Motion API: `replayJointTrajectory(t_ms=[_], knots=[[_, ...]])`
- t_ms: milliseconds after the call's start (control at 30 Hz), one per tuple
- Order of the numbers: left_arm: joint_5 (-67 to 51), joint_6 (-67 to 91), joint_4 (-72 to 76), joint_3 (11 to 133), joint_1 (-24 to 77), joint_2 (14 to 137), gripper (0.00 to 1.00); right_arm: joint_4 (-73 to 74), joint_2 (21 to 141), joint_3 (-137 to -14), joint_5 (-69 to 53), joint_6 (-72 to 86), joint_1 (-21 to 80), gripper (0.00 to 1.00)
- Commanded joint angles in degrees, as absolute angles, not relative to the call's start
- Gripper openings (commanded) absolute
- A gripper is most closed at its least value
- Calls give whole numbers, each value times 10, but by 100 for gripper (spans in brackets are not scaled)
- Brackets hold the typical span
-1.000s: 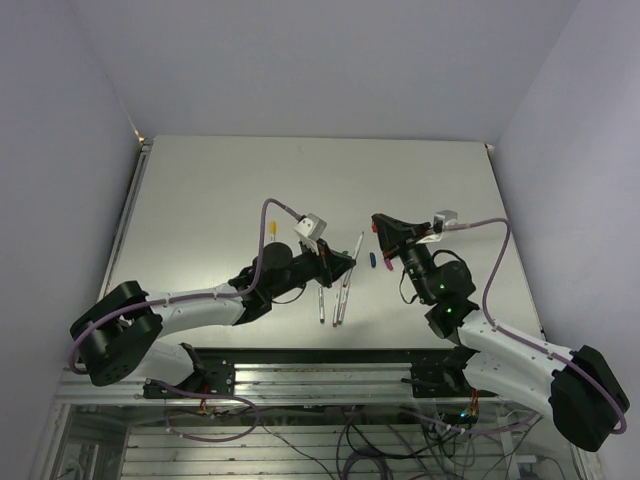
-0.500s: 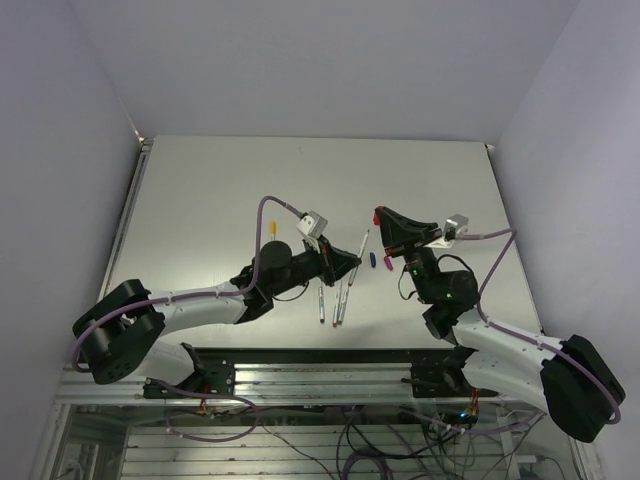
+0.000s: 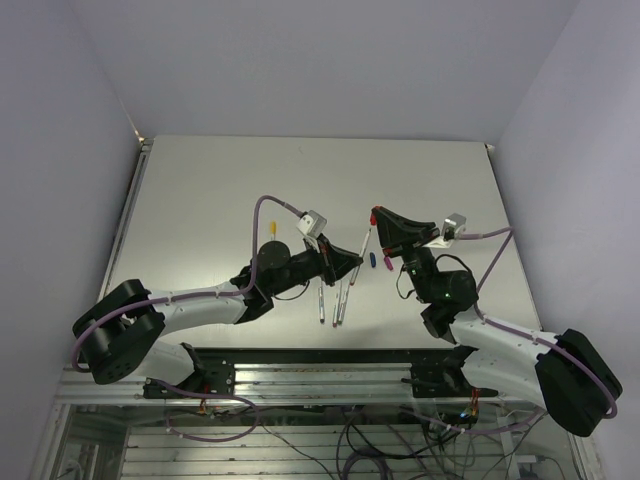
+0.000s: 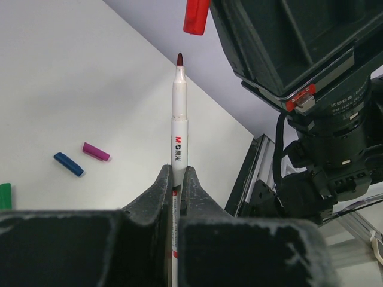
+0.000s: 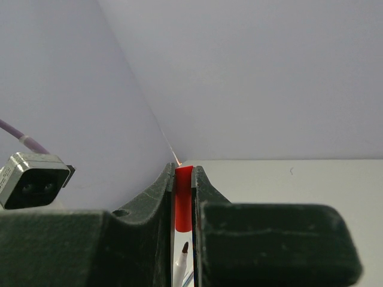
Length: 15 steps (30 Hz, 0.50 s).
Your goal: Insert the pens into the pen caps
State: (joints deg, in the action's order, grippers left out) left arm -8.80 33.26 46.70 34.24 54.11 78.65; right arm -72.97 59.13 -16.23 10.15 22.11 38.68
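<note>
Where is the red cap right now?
In the left wrist view the red cap sits at the top, pinched in the right jaws, in the air just beyond the tip of the pen gripped by the left jaws.

The left hand (image 4: 178, 174) pinches a thin white red-tipped pen (image 4: 179, 113) between its fingers, aimed at the right hand (image 5: 183, 173), which clamps a small red plastic cap (image 5: 183, 200) just ahead.

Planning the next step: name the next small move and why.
Probably have the right gripper ease its red cap toward the pen in the left gripper, shifting slightly sideways. Each is gripped, the red tip points at the cap, but they are apart and the left wrist view shows the cap slightly off the pen's line.
</note>
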Motion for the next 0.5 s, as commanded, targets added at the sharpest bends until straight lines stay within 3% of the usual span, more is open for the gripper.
replayJointTrajectory(t_ms=[0, 467], knots=[[-106, 334, 505, 359, 542, 786, 7, -751, 596, -154, 94, 227, 386, 0], [-97, 333, 505, 356, 542, 785, 7, -744, 600, -150, 92, 237, 387, 0]])
